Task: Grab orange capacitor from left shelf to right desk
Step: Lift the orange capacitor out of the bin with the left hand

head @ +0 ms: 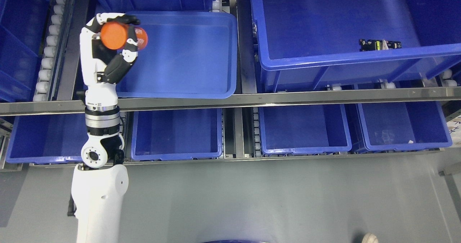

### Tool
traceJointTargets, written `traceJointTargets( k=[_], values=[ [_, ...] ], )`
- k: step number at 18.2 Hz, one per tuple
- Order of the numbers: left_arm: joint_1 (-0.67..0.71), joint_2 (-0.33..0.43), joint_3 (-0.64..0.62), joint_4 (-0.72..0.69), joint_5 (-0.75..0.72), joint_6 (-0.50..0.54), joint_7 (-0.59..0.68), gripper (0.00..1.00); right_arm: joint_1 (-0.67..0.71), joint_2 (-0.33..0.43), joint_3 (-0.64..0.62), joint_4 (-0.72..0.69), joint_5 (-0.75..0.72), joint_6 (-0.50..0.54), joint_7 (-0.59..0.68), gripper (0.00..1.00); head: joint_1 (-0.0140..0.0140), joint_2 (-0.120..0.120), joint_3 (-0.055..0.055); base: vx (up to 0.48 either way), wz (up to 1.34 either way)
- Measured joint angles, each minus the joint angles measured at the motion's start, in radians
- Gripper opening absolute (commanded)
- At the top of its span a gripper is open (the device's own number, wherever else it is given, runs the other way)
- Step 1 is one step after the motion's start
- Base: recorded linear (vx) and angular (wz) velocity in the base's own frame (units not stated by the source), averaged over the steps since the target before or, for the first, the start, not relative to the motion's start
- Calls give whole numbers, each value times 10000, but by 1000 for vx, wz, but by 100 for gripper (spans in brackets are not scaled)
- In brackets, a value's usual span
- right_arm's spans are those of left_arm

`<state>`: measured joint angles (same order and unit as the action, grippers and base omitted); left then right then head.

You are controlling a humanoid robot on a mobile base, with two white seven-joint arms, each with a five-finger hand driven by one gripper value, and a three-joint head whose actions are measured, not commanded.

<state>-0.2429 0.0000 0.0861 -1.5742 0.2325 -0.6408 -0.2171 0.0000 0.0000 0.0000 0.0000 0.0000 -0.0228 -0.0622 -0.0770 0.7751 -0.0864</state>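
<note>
Closest to the lens, the white forearm rises from the lower left, over the grey floor (pixel 252 199), and reaches up past the steel shelf rail (pixel 288 99). At its end the left robot hand (pixel 113 41) is clenched around the orange capacitor (pixel 120 35), black fingers (pixel 126 19) hooked over the top of the cylinder and the thumb side pressing from beneath. The can lies on its side in the grip, clear of anything under it, so I judge the pick already made and the carry toward the right desk yet to come. That desk is nowhere in this view. The right arm does not show.

Immediately right of the robot hand, and partly behind it, sits a shallow blue tray (pixel 223 55); its visible floor is bare, which suggests the capacitor came out of it. Farther right, well apart from the robot hand, a deep blue bin (pixel 324 61) holds a small dark circuit board (pixel 380 44) against its front wall. Below the robot hand, under the rail, a row of blue bins (pixel 176 153) runs to the right; most look empty, though the far-right one has something faint and clear at the bottom that I cannot identify. White rollers (pixel 47 62) line the track to the left of the robot hand.
</note>
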Motion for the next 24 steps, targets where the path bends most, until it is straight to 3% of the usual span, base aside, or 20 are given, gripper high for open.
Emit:
traceJointTargets(
  k=[9,24],
  values=[
    [511,0,222,-840,183,25,1229,0,0,0,0,0,0,5,-7,100,0,0,0,0,0],
    [568,0,52,-1299,220,2,1319,0,0,0,0,0,0,7,-16,100,0,0,0,0,0]
  ],
)
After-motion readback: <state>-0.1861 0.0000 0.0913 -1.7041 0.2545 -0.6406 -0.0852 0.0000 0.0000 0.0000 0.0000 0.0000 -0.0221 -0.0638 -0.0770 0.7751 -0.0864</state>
